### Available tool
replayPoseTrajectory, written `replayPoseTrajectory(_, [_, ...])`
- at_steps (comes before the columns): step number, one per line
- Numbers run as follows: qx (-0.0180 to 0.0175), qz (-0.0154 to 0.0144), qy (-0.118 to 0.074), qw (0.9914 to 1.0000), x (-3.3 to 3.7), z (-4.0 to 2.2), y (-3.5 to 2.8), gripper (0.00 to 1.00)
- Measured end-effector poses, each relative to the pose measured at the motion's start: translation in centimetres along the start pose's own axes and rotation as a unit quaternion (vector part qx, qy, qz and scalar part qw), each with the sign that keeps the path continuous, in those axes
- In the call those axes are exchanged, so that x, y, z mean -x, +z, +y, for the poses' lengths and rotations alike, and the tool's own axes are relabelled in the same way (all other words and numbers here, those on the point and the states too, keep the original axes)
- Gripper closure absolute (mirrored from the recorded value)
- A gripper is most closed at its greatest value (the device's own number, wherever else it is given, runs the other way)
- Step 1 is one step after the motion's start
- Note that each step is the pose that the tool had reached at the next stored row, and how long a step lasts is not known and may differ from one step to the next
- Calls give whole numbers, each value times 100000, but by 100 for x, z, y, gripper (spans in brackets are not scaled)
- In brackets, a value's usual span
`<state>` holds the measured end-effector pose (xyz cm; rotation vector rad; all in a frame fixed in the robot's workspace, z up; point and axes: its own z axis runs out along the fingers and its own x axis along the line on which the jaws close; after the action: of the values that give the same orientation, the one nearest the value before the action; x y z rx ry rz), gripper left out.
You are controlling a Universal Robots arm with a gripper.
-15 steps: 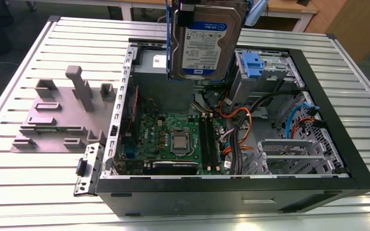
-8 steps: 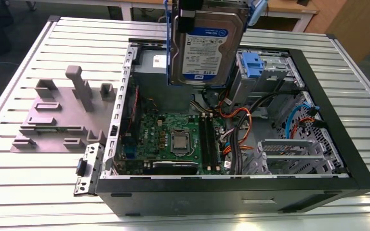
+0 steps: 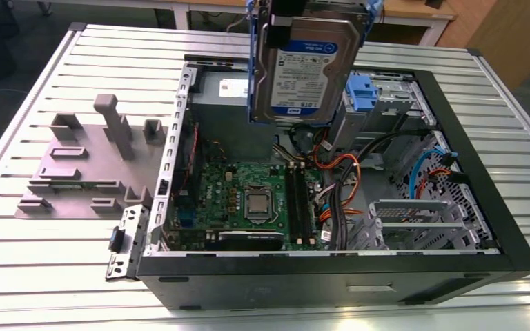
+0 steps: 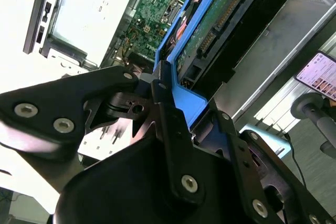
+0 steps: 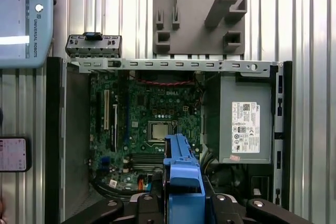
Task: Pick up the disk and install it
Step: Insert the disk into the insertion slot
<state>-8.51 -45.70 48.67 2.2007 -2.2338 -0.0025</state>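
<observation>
One disk (image 3: 306, 69) (blue bracket) clenched in gripper (image 4: 157, 95) fingers, upright above one open computer case (image 3: 339, 279); one motherboard (image 3: 237, 183) inside.

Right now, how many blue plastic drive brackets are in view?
2. One bracket frames the disk, gripped by the claw above the case. The other bracket sits inside the case, at the exterior view's right of the disk. Others may be hidden.
</observation>
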Motion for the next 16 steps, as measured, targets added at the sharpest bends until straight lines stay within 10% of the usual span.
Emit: replayPoseTrajectory(16, [4, 6, -5, 100000, -10, -18, 0, 64])
